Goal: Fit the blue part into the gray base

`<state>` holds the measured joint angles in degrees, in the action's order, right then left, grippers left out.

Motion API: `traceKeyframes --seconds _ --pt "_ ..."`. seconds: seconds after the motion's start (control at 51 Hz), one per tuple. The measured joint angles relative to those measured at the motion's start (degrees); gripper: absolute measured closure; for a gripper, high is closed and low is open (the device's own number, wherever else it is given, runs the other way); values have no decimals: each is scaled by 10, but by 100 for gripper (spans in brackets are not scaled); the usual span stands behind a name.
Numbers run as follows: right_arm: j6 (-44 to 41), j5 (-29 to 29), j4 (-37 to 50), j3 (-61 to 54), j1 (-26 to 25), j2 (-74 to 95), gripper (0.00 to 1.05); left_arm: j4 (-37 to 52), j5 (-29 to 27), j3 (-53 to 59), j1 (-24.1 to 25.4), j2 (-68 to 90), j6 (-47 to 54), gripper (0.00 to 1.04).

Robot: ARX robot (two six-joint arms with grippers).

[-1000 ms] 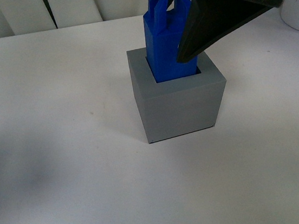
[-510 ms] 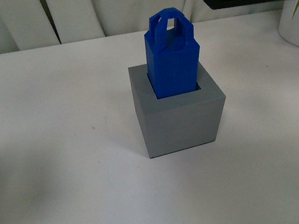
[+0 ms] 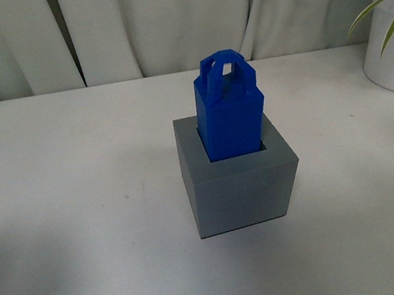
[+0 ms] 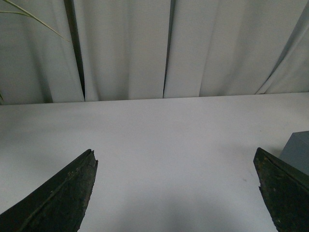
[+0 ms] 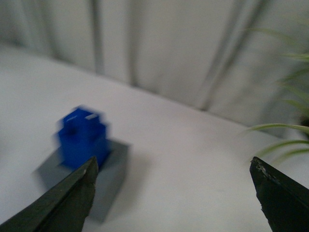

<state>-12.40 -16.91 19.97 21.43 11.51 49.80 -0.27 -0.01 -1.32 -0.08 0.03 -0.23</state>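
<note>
R-hand (image 5: 172,162) away: 1 part (image 3: 230,114), 1 base (image 3: 242,192)

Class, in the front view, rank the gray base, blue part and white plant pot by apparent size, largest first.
1. gray base
2. blue part, its foot hidden inside the base
Unranked: white plant pot. It is cut off by the frame edge and stands farther back.

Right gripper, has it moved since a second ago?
Yes. The right gripper withdrew up and right from the gray base, and is out of the front view.
</note>
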Motion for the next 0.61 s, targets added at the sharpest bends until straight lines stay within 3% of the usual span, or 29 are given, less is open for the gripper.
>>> traceKeyframes --seconds 0.039,0.098,0.137,0.412,0.608 --pt "38 124 70 -29 18 -8 20 0 0 0 0 0 0 6" --pt "81 262 113 -63 13 -31 35 0 0 0 0 0 0 6" --pt "97 281 114 -80 0 -47 44 0 0 0 0 0 0 6" --pt "114 231 87 -150 -49 -144 104 0 0 0 0 0 0 6" --pt "117 172 57 -171 -108 -195 103 0 0 0 0 0 0 6"
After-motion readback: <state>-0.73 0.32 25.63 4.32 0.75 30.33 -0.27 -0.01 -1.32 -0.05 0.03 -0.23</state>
